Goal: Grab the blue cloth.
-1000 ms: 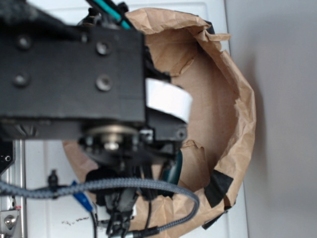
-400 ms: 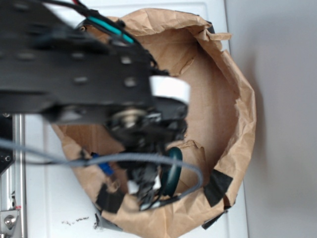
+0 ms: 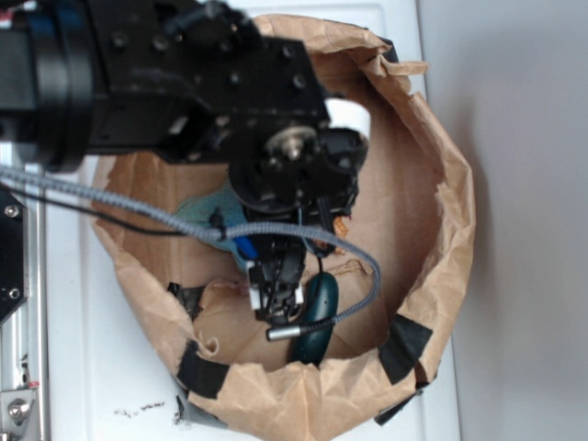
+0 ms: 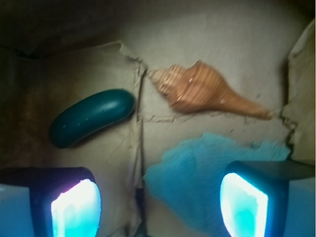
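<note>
The wide-open, empty end effector (image 4: 158, 197) hovers in approach over the blue cloth (image 4: 197, 177), just below the seashell (image 4: 202, 91); next it likely shifts right, descends and closes.

White tabletop (image 3: 418, 55) carries a brown paper bag (image 3: 441, 193), rim rolled down and crumpled, black tape patches (image 3: 404, 347) on the rim at 4 and 7 o'clock. Small dark specks (image 3: 138, 411) on the tabletop at 7 o'clock, outside the bag. Bag floor (image 4: 237, 54) is creased paper with a torn flap edge running down the middle. On it, wrist view: green oblong (image 4: 91, 123) at 9 o'clock, tilted; shell (image 4: 202, 91) at 1 o'clock, pointed end toward 3; cloth (image 4: 197, 173) at 5 o'clock, flat, just below the shell, apart from the oblong.
</note>
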You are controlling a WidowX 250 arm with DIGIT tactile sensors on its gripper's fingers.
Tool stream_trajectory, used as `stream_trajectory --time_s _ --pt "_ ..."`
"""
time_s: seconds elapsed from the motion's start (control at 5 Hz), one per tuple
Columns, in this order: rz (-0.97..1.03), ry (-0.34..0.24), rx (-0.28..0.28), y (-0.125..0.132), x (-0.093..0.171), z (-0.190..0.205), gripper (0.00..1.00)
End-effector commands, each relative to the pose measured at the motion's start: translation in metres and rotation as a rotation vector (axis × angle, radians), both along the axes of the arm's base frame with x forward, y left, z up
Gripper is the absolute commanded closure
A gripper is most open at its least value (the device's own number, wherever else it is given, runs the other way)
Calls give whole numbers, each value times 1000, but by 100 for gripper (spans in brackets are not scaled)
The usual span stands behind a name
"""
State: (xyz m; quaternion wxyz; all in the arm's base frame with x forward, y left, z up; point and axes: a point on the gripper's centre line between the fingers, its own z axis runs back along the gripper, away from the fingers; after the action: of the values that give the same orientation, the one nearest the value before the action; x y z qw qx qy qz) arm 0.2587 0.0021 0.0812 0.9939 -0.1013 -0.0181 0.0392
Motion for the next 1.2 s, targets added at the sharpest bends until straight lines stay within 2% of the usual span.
stream_trajectory --time_s 0.0,0.2,0.4,0.6,0.8,1.0 --pt "-61 -88 63 -6 -23 -38 0" --pt "-66 -144 126 -15 -31 -61 0" --pt "-30 -149 174 -24 -28 -73 100" --pt "-16 -133 167 -27 -23 -65 100" --pt "8 -92 131 -28 -21 -39 100" --pt "54 -76 84 -24 -18 1 100"
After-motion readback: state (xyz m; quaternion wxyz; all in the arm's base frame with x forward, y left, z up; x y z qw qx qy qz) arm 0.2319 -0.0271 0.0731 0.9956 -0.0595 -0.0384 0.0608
